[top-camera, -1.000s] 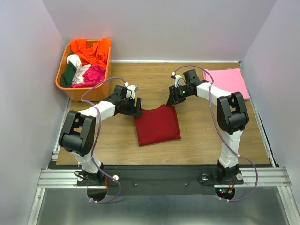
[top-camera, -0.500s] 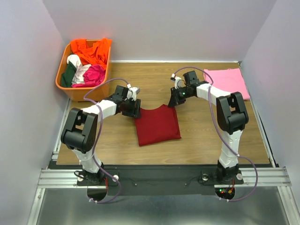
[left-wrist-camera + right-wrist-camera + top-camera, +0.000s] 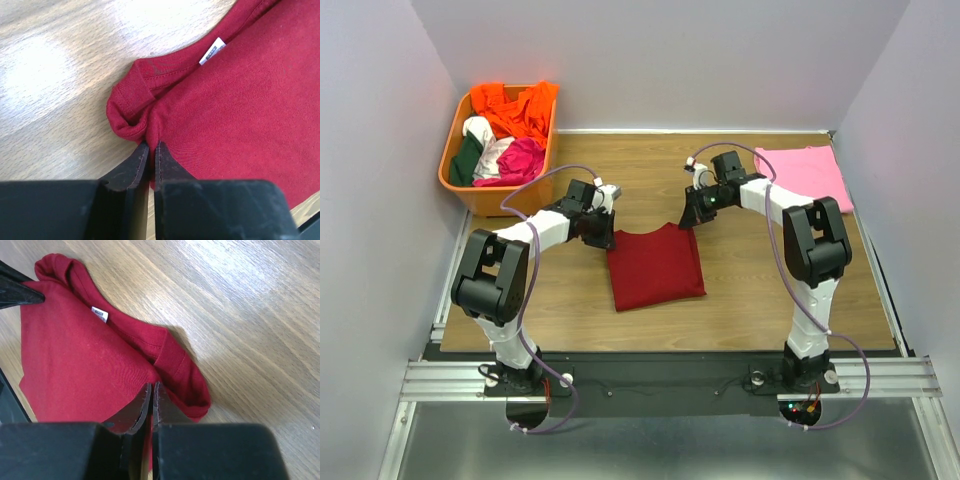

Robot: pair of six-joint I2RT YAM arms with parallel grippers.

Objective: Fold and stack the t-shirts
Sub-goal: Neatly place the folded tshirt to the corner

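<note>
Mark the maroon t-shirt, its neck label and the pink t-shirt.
maroon t-shirt [image 3: 655,268]: top external view, middle of the folded body.
neck label [image 3: 212,51]: left wrist view, centre of the white tag.
pink t-shirt [image 3: 810,175]: top external view, middle of the flat cloth.

One maroon t-shirt [image 3: 655,265], one pink t-shirt [image 3: 805,172], one orange basket [image 3: 470,197] of clothes — two robot arms [image 3: 535,232] [image 3: 775,200].

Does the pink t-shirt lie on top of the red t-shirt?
No, the pink t-shirt lies at the far right of the table, apart from the red t-shirt near the middle.
</note>
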